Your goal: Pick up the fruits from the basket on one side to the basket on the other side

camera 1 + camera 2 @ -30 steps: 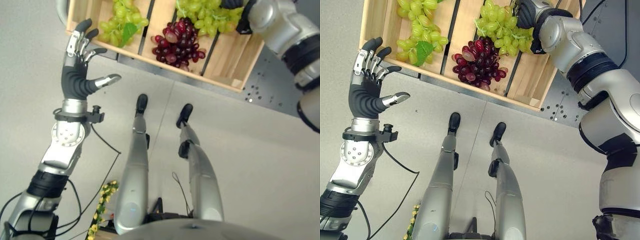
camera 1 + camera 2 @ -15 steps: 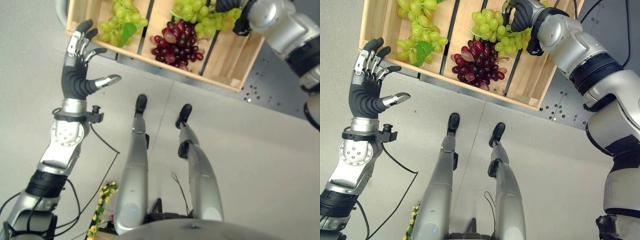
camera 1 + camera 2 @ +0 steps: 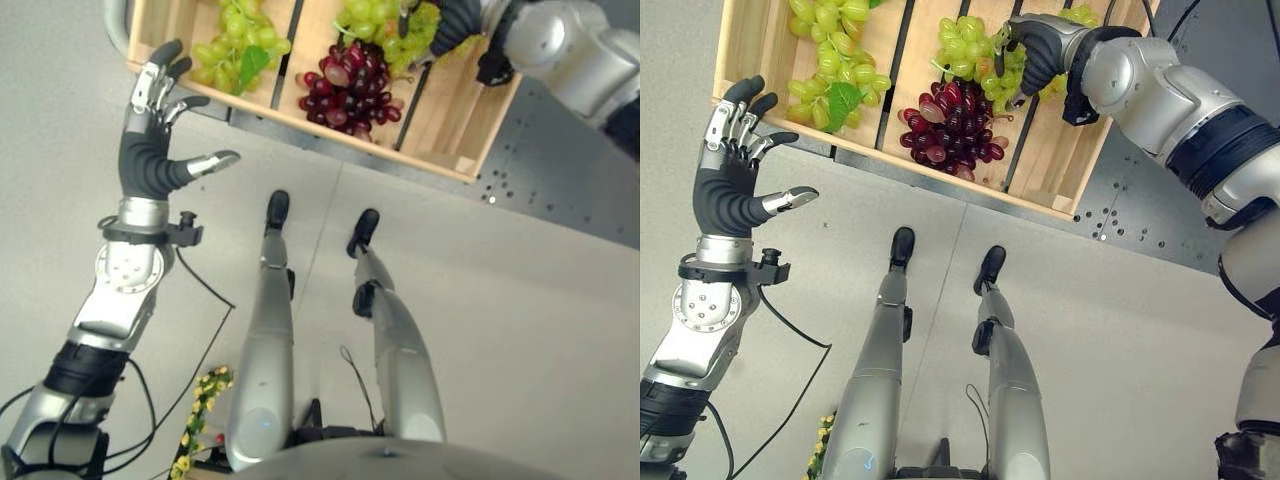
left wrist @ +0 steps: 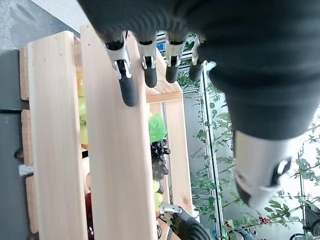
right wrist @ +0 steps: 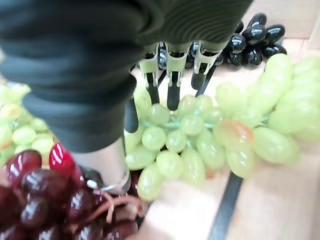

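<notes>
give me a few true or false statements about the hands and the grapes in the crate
1. The right hand is open over a green grape bunch. True.
2. The left hand holds red grapes. False: it is open and holds nothing, just outside the crate.
3. The red grapes lie in the crate. True.
4. The crate is plastic. False: it is slatted wood.
5. Another green bunch lies nearer the left hand. True.

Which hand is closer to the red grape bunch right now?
Right. The right hand is open over the green grapes just beside the red grape bunch; the left hand hangs open outside the wooden crate.
</notes>
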